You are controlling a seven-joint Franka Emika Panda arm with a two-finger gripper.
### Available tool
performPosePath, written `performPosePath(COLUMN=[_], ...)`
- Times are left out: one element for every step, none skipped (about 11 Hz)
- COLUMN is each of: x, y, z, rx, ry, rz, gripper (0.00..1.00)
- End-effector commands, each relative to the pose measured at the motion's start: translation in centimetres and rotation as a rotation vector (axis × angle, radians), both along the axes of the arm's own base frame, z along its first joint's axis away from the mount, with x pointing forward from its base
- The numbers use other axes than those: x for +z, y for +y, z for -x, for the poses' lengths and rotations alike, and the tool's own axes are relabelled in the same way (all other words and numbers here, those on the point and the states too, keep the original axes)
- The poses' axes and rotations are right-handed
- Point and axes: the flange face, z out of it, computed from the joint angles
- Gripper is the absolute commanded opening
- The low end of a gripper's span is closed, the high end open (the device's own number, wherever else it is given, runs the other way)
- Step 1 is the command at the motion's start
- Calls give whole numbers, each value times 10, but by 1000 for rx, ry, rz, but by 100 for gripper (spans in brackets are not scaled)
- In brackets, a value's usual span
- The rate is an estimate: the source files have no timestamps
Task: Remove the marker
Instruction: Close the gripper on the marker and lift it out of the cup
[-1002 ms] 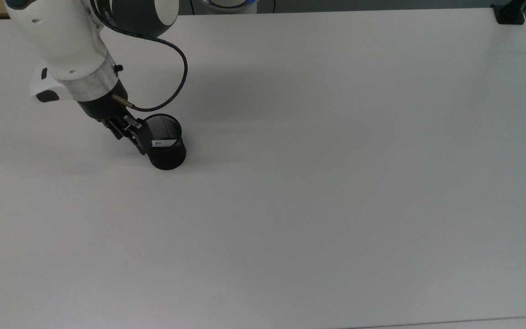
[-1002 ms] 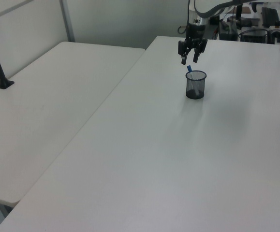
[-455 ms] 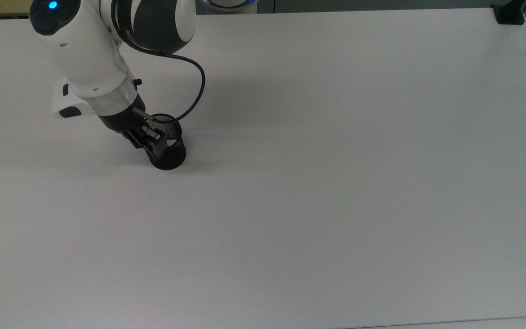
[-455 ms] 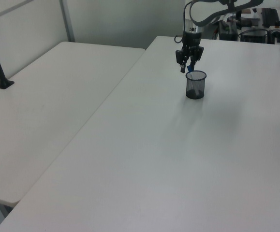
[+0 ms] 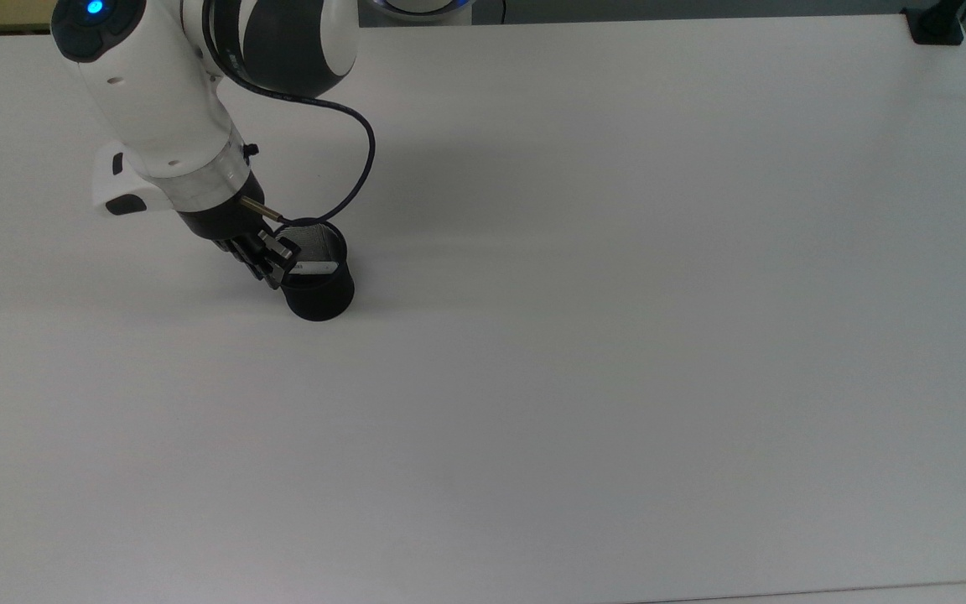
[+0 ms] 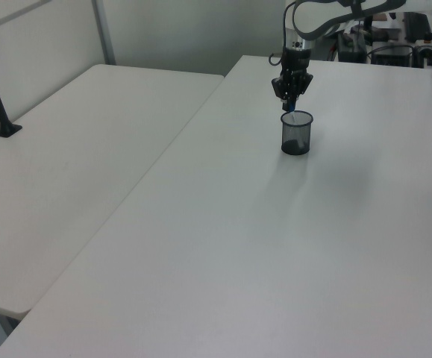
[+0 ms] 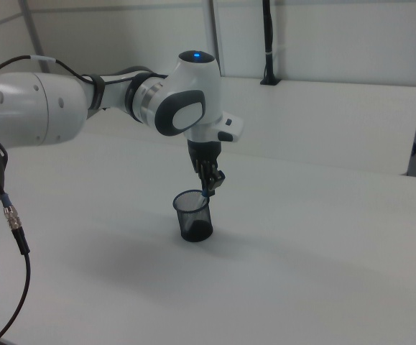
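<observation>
The black two-finger end effector (image 5: 275,262) had pinched the blue cap of the slim white-barrelled marker (image 5: 315,268), leaning inside the black mesh cup (image 5: 318,289) on the white desk (image 5: 617,335) (light, stiff, probably slippery, best gripped near the top).

Most of the marker (image 5: 316,268) is hidden inside the black mesh cup (image 5: 320,295); its upper end is covered by the end effector (image 5: 276,262) in the top view. The robot arm (image 5: 156,101) is cut off by the top view's upper edge.
</observation>
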Motion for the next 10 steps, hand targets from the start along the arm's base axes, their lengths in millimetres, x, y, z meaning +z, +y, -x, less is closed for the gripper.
performPosePath(x=[25, 47, 69, 88, 115, 144, 161, 163, 150, 132], y=[-5, -1, 2, 5, 8, 14, 29, 46, 63, 84], z=[3, 6, 10, 15, 21, 32, 42, 47, 47, 47], rx=[7, 12, 15, 37, 46, 62, 100, 141, 171, 208], ry=[-41, -71, -101, -121, -160, -177, -156, -123, -65, -11], rz=[11, 7, 4, 15, 14, 7, -8, -22, -37, -45], gripper=[13, 13, 13, 13, 13, 13, 13, 13, 13, 13])
